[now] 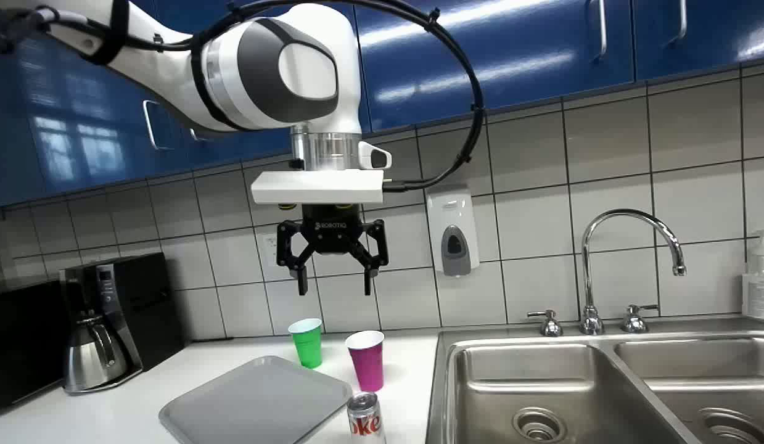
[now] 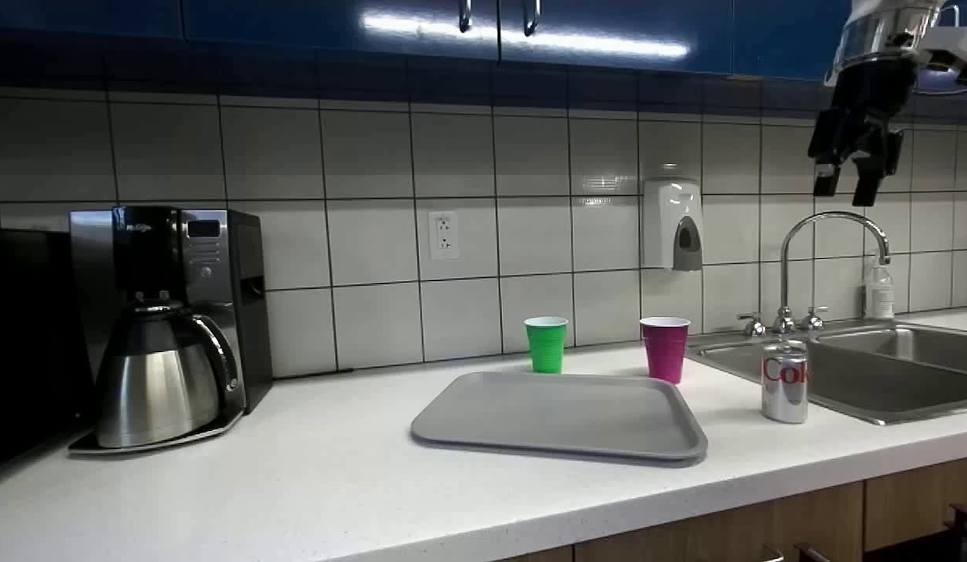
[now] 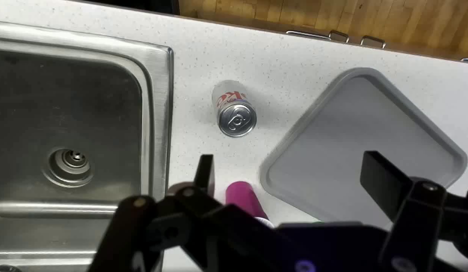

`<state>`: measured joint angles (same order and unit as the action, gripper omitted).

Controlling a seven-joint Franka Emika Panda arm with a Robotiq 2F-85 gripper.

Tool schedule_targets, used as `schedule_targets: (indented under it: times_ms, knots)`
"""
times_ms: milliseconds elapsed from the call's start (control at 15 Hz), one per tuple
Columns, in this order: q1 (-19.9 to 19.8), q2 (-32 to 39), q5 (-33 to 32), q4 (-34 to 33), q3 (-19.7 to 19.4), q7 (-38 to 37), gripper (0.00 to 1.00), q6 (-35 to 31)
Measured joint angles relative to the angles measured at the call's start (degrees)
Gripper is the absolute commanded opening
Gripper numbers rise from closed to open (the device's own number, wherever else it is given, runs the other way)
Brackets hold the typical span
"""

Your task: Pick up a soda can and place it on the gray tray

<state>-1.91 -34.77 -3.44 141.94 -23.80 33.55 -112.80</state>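
While pointing downward, hangs well above the white bench (image 2: 319, 499) in both exterior views, with the two fingers (image 3: 385, 183) of the claw (image 1: 335, 290) spread wide and only air between the tips. Find the silver, red-lettered Coke can (image 2: 785, 382) upright on the bench, between the gray tray (image 2: 557, 417) and the steel double sink (image 1: 529, 367), apart from both. Notice a magenta cup (image 2: 666, 351) just beside one corner of the tray, and behind the tray a green cup (image 2: 546, 346), both upright. In the wrist view, see the can from above, and of the green cup only a thin strip. Farther along the bench, see also a coffee maker (image 2: 206, 269) with a steel carafe (image 2: 159, 390). On the tiled wall (image 2: 374, 320), notice a white soap dispenser (image 1: 454, 231); behind the sink, a curved chrome faucet (image 1: 592, 322).
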Motion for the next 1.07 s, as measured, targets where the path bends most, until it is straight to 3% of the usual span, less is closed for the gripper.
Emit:
schedule_targets:
  times_ms: [600,1067]
  knots:
    - [-0.4,-0.4,0.1,1.5,1.1,0.0,1.00,-1.3]
    - [-0.8,-1.5,0.1,5.8,1.5,0.0,1.00,-11.1]
